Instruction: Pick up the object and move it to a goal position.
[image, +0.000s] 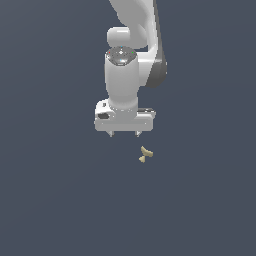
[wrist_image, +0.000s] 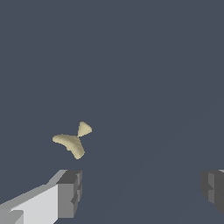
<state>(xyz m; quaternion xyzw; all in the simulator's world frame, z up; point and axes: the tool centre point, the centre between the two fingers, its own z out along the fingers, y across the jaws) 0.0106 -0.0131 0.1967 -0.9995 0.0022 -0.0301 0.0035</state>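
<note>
Nothing is grasped yet: the white two-fingered gripper (image: 124, 134) hangs spread wide and empty, while the tiny pale yellow-tan bow-shaped object (image: 145, 154) lies at its five o'clock in the exterior view, near but outside the jaws; alignment, pickup and transfer remain

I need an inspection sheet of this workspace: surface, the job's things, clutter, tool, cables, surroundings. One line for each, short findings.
Surface: plain dark blue-grey ground, no marks seen.
Job's things: one tiny pale yellow-tan piece, pinched in the middle, lying on the ground; no goal marker seen.
Clutter: nothing seen.
Tool: tool is open, holding nothing; in the wrist view the piece lies apart from one finger, not between the two fingers.
Cables: nothing seen.
Surroundings: only the white arm coming from the top of the exterior view; nothing else seen.
</note>
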